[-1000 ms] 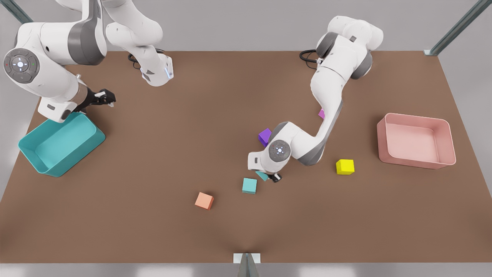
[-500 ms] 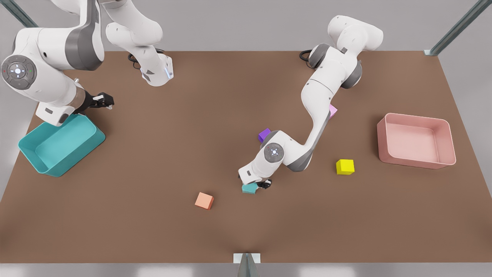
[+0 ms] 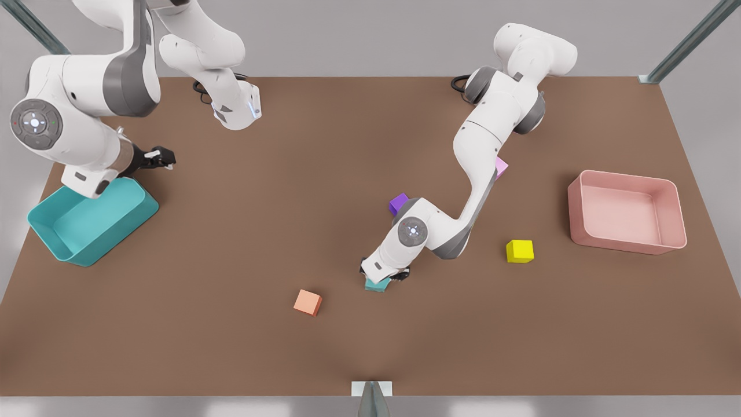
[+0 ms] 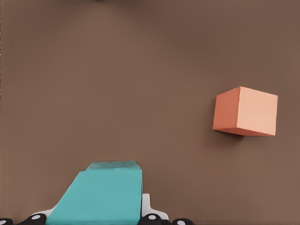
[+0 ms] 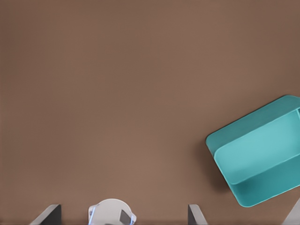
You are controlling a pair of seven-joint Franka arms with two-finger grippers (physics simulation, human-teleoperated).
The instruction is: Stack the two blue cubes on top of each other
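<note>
Over the last second the left gripper (image 3: 384, 277), low in the middle of the front view, has carried the small matte teal cube (image 4: 105, 197) pinched between its fingers across onto the second matching teal cube (image 3: 377, 285), which had lain bare on the brown table (image 3: 243, 243) and now peeks out beneath. The stack looks all but made, release pending. The right gripper (image 3: 162, 157), fingers spread, waits at the front view's upper left beside the large teal bin (image 3: 87, 223).
</note>
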